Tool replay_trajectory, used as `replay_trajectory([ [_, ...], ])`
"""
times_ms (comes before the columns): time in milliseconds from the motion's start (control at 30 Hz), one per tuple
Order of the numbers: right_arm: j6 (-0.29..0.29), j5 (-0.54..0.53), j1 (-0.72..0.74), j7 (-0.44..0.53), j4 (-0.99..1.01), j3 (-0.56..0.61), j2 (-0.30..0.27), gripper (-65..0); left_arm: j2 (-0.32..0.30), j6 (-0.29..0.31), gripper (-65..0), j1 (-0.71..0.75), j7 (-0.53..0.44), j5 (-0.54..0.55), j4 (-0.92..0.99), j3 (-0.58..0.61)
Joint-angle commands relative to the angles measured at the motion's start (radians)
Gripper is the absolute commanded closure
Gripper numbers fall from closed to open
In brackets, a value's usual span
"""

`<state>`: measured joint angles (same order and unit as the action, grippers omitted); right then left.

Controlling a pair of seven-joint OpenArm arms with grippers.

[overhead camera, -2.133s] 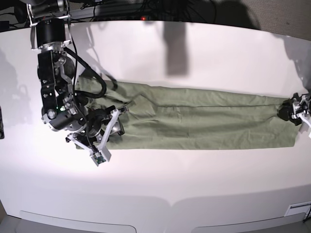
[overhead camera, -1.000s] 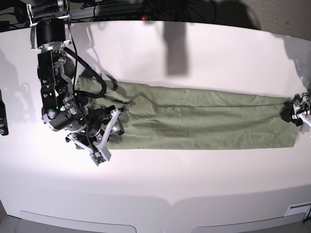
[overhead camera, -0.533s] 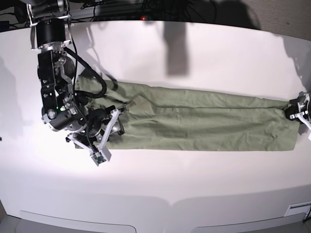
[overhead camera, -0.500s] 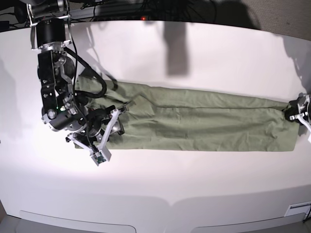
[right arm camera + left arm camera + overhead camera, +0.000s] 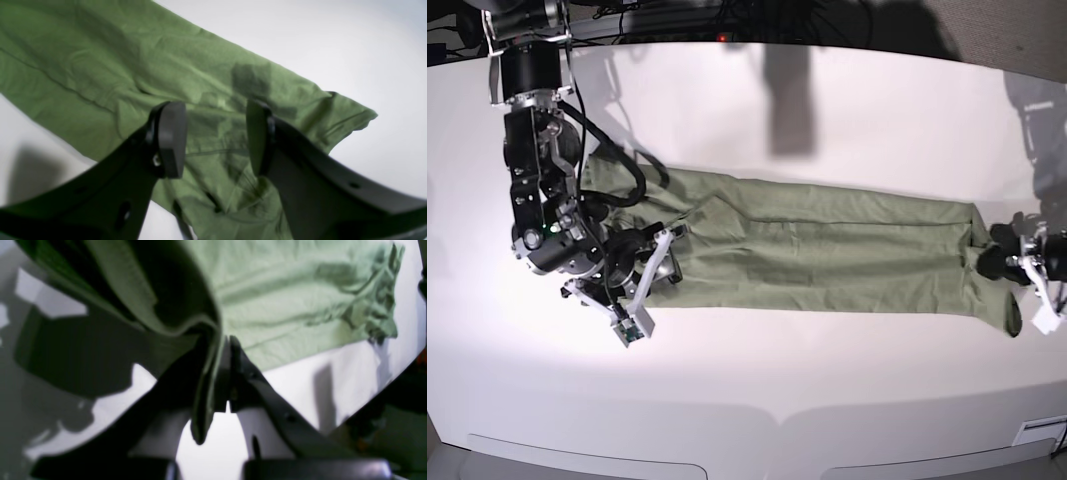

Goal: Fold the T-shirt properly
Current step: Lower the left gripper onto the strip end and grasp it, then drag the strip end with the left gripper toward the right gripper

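The sage-green T-shirt (image 5: 827,255) lies folded into a long strip across the white table (image 5: 847,390). My left gripper (image 5: 995,262) is shut on the shirt's right end and holds it lifted, so the cloth curls over there. In the left wrist view the gripper (image 5: 221,373) pinches a fold of the T-shirt (image 5: 283,300), which hangs between the closed fingers. My right gripper (image 5: 659,262) is open well above the shirt's left end. In the right wrist view the right gripper (image 5: 213,136) shows a wide gap over the wrinkled T-shirt (image 5: 100,76) and holds nothing.
Cables and dark equipment (image 5: 677,15) run along the table's back edge. The table's front edge (image 5: 757,425) curves along the bottom of the base view. The right arm's body (image 5: 537,150) stands over the table's left side.
My left gripper has moved left and toward the front with the shirt's right end, lifting and curling it back over the strip. The right arm has barely shifted.
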<state>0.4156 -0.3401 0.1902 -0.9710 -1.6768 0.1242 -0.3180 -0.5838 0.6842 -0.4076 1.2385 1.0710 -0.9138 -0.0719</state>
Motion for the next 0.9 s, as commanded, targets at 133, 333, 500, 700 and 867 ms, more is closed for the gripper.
replay_trajectory([
  [133,-0.012,-0.004,0.026,0.020,-0.019,-0.006,-0.006,-29.1,0.084,0.004,0.0,0.055,0.002,0.023,-0.077,-0.006],
  [333,-0.012,-0.005,0.026,0.009,-0.019,-0.006,-0.006,-29.1,0.233,0.003,0.0,0.075,-0.024,0.003,-0.081,-0.006],
  [500,-0.012,-0.004,0.026,0.003,-0.019,-0.006,-0.006,-29.1,0.306,0.004,0.0,0.070,-0.024,0.003,-0.081,-0.006],
  [700,-0.012,-0.005,0.026,0.005,-0.019,-0.006,-0.006,-29.1,0.360,0.004,0.0,0.073,-0.023,0.001,-0.081,-0.006],
  [867,-0.012,-0.005,0.026,0.005,-0.019,-0.006,-0.006,-29.1,0.374,0.004,0.0,0.075,-0.039,-0.025,-0.081,-0.006],
])
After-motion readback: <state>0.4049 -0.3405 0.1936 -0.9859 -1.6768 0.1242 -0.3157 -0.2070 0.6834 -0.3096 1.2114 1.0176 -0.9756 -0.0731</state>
